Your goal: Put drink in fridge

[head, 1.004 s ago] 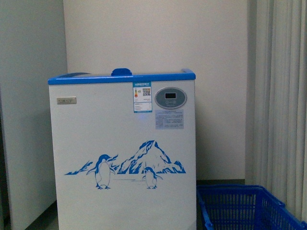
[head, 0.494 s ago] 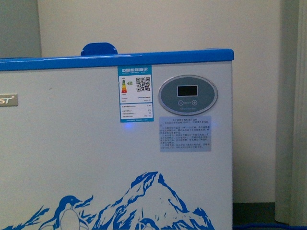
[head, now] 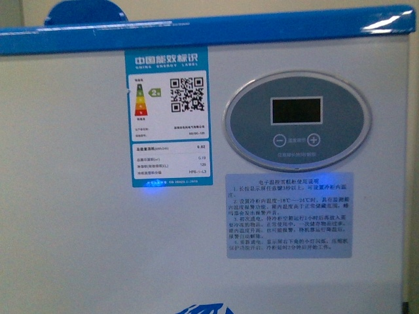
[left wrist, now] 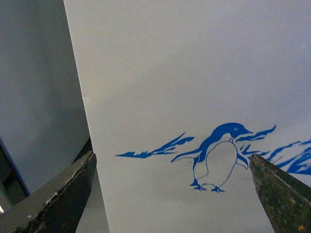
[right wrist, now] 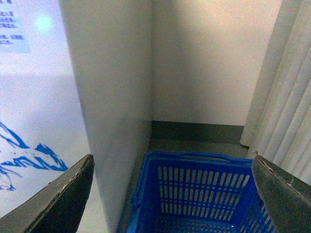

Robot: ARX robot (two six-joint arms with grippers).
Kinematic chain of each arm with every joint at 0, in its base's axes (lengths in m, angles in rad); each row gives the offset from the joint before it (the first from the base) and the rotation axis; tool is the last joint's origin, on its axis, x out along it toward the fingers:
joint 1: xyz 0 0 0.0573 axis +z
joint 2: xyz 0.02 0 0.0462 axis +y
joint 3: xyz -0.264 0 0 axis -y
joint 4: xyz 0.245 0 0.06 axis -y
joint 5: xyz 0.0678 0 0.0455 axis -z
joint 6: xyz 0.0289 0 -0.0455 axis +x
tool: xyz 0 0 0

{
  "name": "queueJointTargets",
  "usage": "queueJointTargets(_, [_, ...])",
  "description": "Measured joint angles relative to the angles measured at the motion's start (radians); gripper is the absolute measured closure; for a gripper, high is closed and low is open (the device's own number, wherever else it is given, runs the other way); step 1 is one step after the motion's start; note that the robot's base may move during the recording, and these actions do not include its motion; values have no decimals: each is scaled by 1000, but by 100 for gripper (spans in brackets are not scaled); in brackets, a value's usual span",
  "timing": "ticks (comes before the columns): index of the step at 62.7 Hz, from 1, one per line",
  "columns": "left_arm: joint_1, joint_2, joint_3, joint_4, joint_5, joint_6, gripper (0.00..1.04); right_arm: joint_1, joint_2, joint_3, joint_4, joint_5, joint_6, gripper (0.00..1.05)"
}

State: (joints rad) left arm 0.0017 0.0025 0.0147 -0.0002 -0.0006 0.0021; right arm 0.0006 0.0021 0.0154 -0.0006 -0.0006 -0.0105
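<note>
The fridge (head: 72, 222) fills the front view: white front, blue top rim (head: 216, 33), blue handle (head: 85, 13) at the top left, an energy label and an oval control panel (head: 296, 121). No drink shows in any view. My left gripper (left wrist: 172, 194) is open and empty, facing the fridge's front (left wrist: 194, 73) with its penguin graphic (left wrist: 218, 155). My right gripper (right wrist: 172, 194) is open and empty, above a blue basket (right wrist: 194, 194), beside the fridge's side wall (right wrist: 112, 97).
The blue plastic basket stands on the floor between the fridge and a pale curtain (right wrist: 286, 97). A plain wall (right wrist: 204, 58) is behind it. A grey wall or cabinet side (left wrist: 39, 87) stands close by the fridge's other side.
The front view has closed in on the fridge: the whole cabinet and basket showed before, now only its upper front with label and panel.
</note>
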Motion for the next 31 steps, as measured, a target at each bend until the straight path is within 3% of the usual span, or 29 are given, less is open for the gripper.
queueJointTargets(7, [0,1,0,0,0,0,8,3,5,2,-5,14,6,7])
queueJointTargets(11, [0,2,0,0,0,0,8,23,77,50,-132,154,54,7])
queueJointTargets(14, [0,1,0,0,0,0,8,-25,179,86,-172,211,68,7])
queueJointTargets(20, [0,2,0,0,0,0,8,-240,466,141,-64,71,53,7])
queueJointTargets(25, [0,2,0,0,0,0,8,-369,721,207,70,6,22,7])
queueJointTargets(31, [0,2,0,0,0,0,8,-435,1030,303,192,-7,-11,7])
